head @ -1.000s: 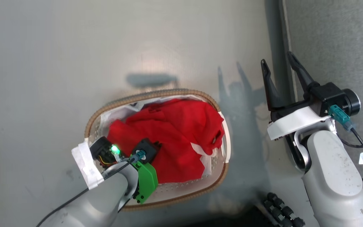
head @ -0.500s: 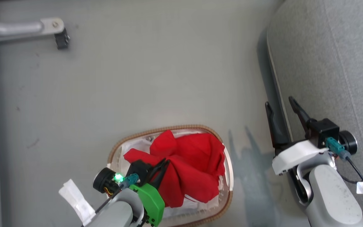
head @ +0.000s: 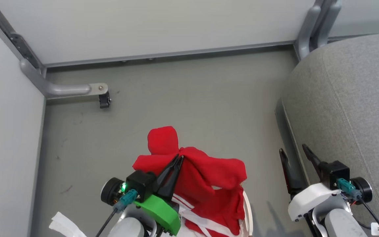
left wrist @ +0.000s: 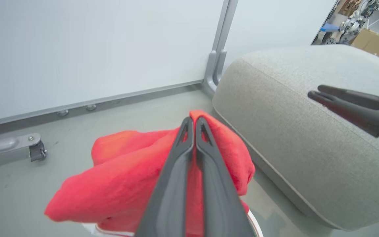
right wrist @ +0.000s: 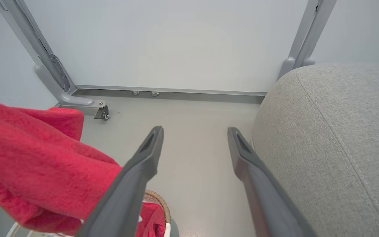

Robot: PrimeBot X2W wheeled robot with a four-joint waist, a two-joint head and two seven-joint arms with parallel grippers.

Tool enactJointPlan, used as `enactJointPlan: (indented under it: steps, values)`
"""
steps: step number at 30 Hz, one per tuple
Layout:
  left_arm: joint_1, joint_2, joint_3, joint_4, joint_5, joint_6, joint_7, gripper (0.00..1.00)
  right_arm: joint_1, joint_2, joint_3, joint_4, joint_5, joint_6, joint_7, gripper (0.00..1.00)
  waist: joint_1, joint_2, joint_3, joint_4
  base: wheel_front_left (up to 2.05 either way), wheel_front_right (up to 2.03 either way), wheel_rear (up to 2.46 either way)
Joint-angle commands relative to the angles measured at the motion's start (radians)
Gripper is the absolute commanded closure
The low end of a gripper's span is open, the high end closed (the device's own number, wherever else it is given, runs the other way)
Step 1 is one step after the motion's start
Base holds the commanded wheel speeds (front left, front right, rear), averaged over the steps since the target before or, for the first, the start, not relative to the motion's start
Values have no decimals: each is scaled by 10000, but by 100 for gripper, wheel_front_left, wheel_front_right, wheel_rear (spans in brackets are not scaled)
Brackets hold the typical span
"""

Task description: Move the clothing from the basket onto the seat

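1. Head view: left gripper [head: 179,158] clamped on the clothing [head: 209,184] — the red bunch hangs from its tips above the basket [head: 249,214], with folds draping either side of the fingers. Right gripper [head: 292,148] is spread, holding nothing, just beside the seat [head: 350,108].
2. Left wrist view: fingers pressed together, red fabric pinched at the tips; seat off to the right.
3. Right wrist view: clothing at left — apart from the splayed fingers; basket rim below it.

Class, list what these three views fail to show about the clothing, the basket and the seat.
Head view: the basket shows just a rim sliver; the clothing and the bottom edge hide the rest.
Head view: the clothing's lower end is cut off, so whether it hangs clear of the basket is unknowable.
All views: the seat runs past the frame edge.
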State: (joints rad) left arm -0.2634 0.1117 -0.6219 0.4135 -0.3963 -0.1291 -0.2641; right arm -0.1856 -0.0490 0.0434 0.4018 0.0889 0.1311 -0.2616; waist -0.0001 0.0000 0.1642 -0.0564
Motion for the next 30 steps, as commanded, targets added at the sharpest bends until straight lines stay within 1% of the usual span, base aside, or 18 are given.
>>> enactJointPlan:
  steps: [1, 3, 10, 14, 17, 18, 22, 24, 27, 30]
  values:
    - [130, -52, 196, -242, 1, -29, -4, 100, 281, -41, 6, 52, 65, -7, -49, 0, 1, 0, -1065, 342, 0, 0, 0]
    - [120, -110, 382, -560, 137, -29, -4, 100, 477, -40, 12, 54, 107, -7, -49, 0, 1, 0, -1273, 345, 0, 0, 0]
    - [-217, -169, 949, -1472, 391, -29, -3, 100, 887, -38, 79, 34, 210, -7, -49, 0, 1, 0, -1461, 369, 0, 0, 0]
    - [-296, -235, 1124, -1809, 375, -29, -3, 100, 969, -38, 498, 80, 230, -7, -49, 0, 1, 0, -1493, 436, 0, 0, 0]
    - [-334, -318, 1108, -1949, 381, -29, -3, 100, 993, -26, 1607, 89, 463, -7, -49, 0, 1, 0, -1524, 517, 0, 0, 0]
    - [-342, -335, 1068, -1971, 380, -29, -3, 100, 945, -73, 2114, 28, 679, -7, -49, 0, 1, 0, -1530, 546, 0, 0, 0]
    - [-390, -378, 952, -1979, 382, -29, -3, 100, 500, -543, 3704, -536, 1278, -7, -49, 0, 1, 0, -1514, 635, 0, 0, 0]
    - [-417, -399, 943, -1978, 341, -29, -3, 100, 205, -782, 4414, -877, 1248, -7, -49, 0, 1, 0, -1489, 674, 0, 0, 0]
    - [-423, -433, 903, -1948, 309, -29, -5, 100, -242, -967, 4957, -1196, 1037, -8, -49, 0, 1, 0, -1474, 721, 0, 0, 0]
    - [-402, -458, 845, -1925, 313, -29, -3, 100, -606, -902, 5229, -1507, 768, -7, -48, 0, 1, 0, -1469, 776, 0, 0, 0]
